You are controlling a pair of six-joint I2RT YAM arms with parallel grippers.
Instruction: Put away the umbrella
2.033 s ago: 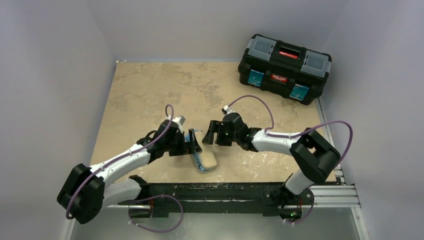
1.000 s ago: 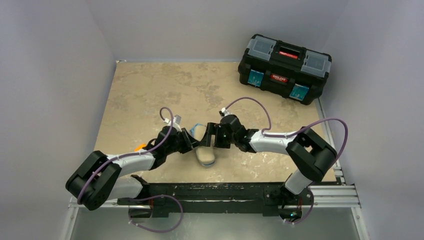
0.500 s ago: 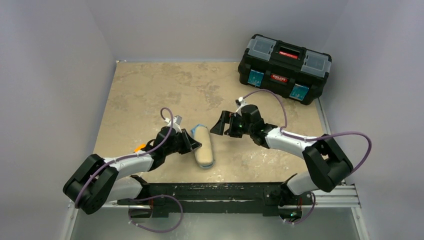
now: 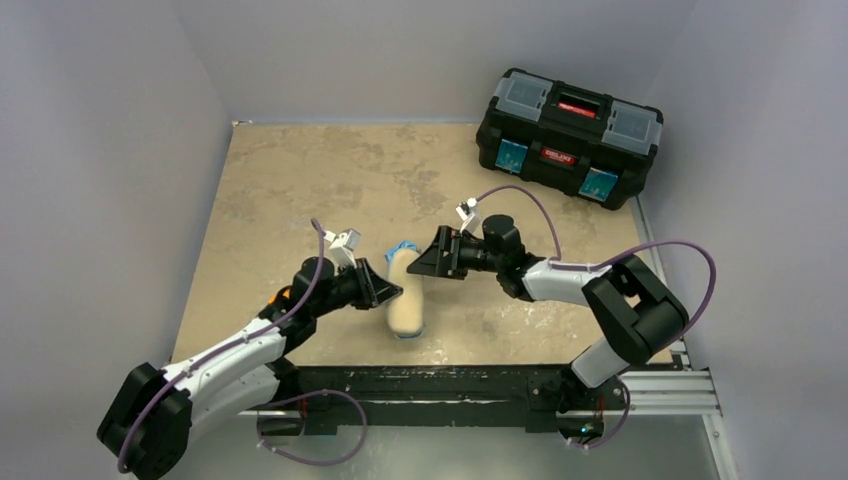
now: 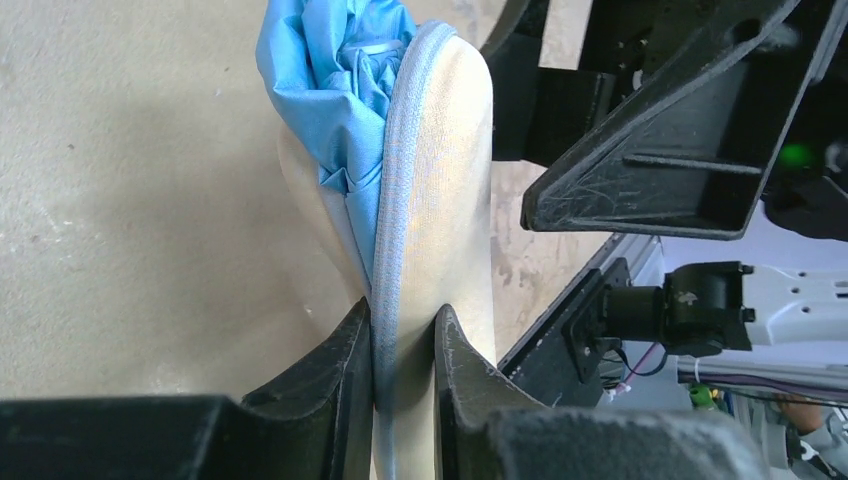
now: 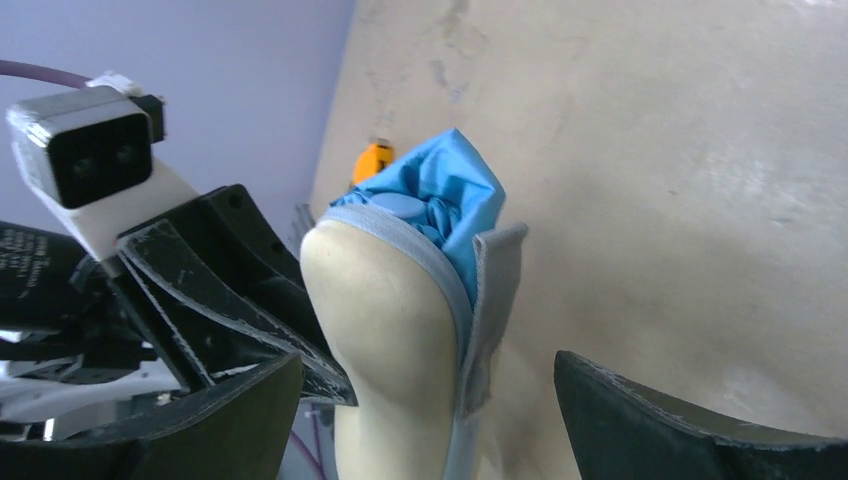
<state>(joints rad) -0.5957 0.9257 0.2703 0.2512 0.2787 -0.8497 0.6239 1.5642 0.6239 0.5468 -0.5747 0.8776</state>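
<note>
Swinging back in from half a second ago, the right gripper (image 6: 428, 365) now sits just beside the far end of the beige case (image 4: 406, 305), and the left gripper has risen higher above the table (image 4: 300, 180). The case itself has barely shifted sideways.

The left gripper (image 5: 402, 315) is clamped on the case. Its two fingers (image 5: 345, 390) pinch the pale blue piping that runs along the case's open edge, near the middle of its length. The case is held up off the table between the two grippers, its long axis running roughly away from the arm bases.

The umbrella (image 5: 330, 90) is inside the case. Only a bunch of crumpled light blue fabric shows, spilling out of the open far end, and the right wrist view shows a rounded pale blue part nestled in that fabric. The rest of the umbrella is hidden by the case.

The right gripper's jaws stand wide apart and hold nothing. In its own view the case end and the blue fabric lie in the gap between the fingers, and contact cannot be made out.

A small orange tape measure (image 6: 373, 160) lies on the table beyond the case, close to the left arm. A black toolbox (image 4: 568, 130) with its lid shut stands at the far right corner, well apart from the case.
</note>
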